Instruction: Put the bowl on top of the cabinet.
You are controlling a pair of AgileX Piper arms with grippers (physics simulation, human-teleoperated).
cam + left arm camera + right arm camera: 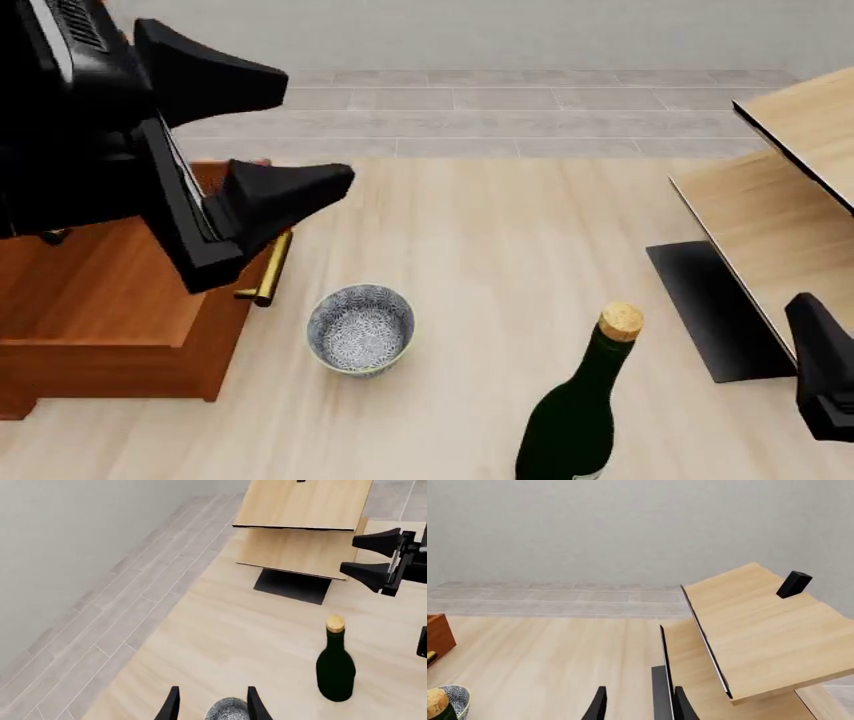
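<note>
Currently the bowl (360, 328) sits upright on the table, just beside the cabinet (100, 300) front. Left gripper (280, 135) hovers above it, jaws parted, empty (clearly the nearer arm). Right gripper (637, 705) is well apart, also parted, empty.

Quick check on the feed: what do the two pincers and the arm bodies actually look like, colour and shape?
Both are matte black. The left pincer has two thick wedge fingers tapering to blunt tips, set on a blocky black body with a pale strip along its face and vent-like slots near the top. Of the right pincer, only a dark tapered piece shows. No cables or markings visible.
</note>
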